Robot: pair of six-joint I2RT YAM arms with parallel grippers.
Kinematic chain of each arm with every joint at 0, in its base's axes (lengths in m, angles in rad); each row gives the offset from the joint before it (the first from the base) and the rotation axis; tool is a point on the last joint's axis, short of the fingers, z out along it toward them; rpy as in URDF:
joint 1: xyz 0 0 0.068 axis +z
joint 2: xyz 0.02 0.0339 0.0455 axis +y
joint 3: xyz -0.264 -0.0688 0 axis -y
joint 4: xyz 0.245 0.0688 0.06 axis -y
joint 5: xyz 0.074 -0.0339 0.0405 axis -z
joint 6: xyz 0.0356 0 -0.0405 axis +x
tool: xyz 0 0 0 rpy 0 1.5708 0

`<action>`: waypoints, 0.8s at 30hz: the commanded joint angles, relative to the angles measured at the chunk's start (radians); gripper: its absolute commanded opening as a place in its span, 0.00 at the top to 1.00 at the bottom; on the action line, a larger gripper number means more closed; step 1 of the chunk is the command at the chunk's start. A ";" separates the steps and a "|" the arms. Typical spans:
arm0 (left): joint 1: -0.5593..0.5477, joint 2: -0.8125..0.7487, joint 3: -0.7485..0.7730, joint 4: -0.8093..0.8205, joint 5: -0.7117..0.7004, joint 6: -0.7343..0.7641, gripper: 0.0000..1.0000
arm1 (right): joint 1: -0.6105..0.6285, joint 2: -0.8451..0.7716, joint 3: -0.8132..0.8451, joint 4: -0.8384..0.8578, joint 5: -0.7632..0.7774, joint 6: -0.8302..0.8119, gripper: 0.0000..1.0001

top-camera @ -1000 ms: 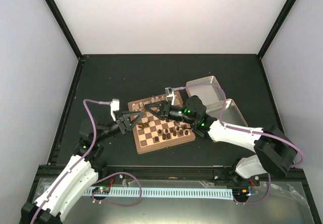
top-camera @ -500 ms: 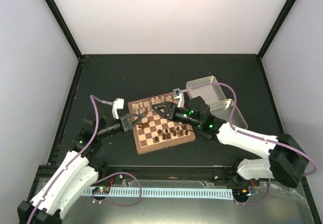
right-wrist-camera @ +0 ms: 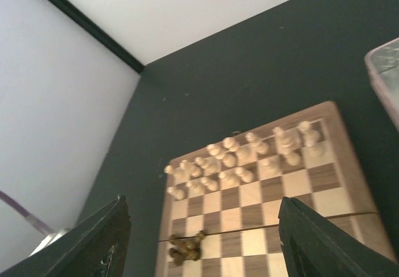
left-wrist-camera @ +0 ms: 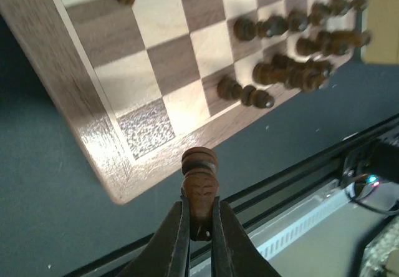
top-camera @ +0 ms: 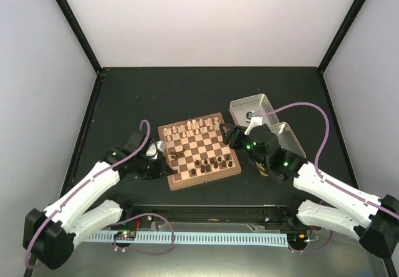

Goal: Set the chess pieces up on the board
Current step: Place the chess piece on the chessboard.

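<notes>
Left side: left pincer point(left-wrist-camera: 199, 206) clamped tight on one dark piece point(left-wrist-camera: 199, 180), held by its head, base pointing at the board point(top-camera: 206, 180). In the wrist view it sits over the rim at the board's near-left corner. Height above the wood: can't tell.

Board lies mid-tabletop point(top-camera: 124, 96), skewed a little. Near-left corner squares are bare. A few dark men point(top-camera: 177, 157) lie tumbled at the left edge, mid-board. The other dark pieces point(top-camera: 209, 163) are bunched towards the near right, in two ranks. Cream pieces point(right-wrist-camera: 237, 161) fill the two far rows, a few off-centre.

Right pincer point(top-camera: 227, 131) hangs by the board's far-right corner, jaws spread wide, nothing in them. Two tin halves point(top-camera: 265, 99) lie just right of the board.

Reckoning: cream side looks done or nearly so. The dark side is mostly set up, with the held piece likely bound for the near-left corner square.

Room: the bare near-left squares give easy access, with only the rim to clear. The near-right cluster is tight, so fingers going in there risk knocking neighbours. On the right, the tins crowd the arm's approach.
</notes>
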State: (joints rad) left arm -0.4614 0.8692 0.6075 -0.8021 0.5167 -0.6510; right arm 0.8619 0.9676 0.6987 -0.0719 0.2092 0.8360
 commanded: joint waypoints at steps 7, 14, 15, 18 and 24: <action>-0.159 0.255 0.204 -0.153 -0.189 0.040 0.98 | -0.004 -0.068 -0.062 -0.062 0.166 -0.069 0.34; -0.266 0.435 0.311 -0.183 -0.265 0.046 0.98 | -0.006 -0.072 -0.074 -0.061 0.172 -0.073 0.34; -0.277 0.460 0.323 -0.186 -0.273 0.047 0.98 | -0.006 -0.073 -0.075 -0.061 0.175 -0.074 0.33; -0.304 0.515 0.352 -0.198 -0.307 0.048 0.97 | -0.005 -0.077 -0.075 -0.067 0.188 -0.078 0.33; -0.333 0.592 0.388 -0.206 -0.330 0.063 0.97 | -0.006 -0.083 -0.078 -0.071 0.199 -0.082 0.33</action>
State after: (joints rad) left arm -0.7750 1.4277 0.9405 -0.9684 0.2310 -0.6079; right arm 0.8616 0.9016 0.6312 -0.1455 0.3599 0.7650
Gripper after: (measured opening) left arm 0.067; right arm 0.666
